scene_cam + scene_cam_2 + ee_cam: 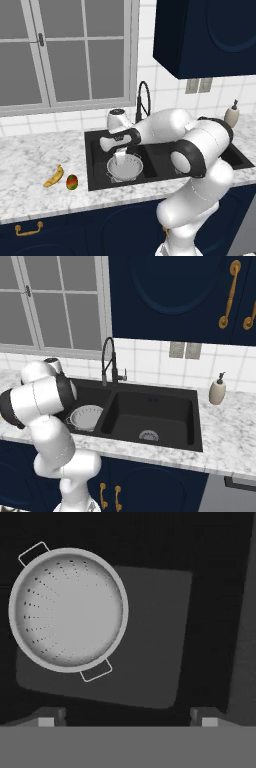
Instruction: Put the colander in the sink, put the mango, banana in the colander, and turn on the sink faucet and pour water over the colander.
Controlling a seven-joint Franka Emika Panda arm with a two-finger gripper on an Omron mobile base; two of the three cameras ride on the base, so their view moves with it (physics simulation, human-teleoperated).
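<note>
We see the colander point(125, 167) sitting upright on the floor of the left basin of the sink point(95, 165), with its two wire handles sticking out at opposite sides. Our tool point(127, 719) hangs above that basin, just beside the colander and not touching it; its tips stand wide apart with nothing between them (the hand view shows bare black sink floor there). The banana point(54, 176) and the mango point(72, 182) lie close together on the worktop point(30, 160) to the left of the sink, near its front edge, the mango to the banana's right. The faucet point(143, 100) rises behind the sink, between the two basins. A soap bottle point(231, 114) stands far right.
</note>
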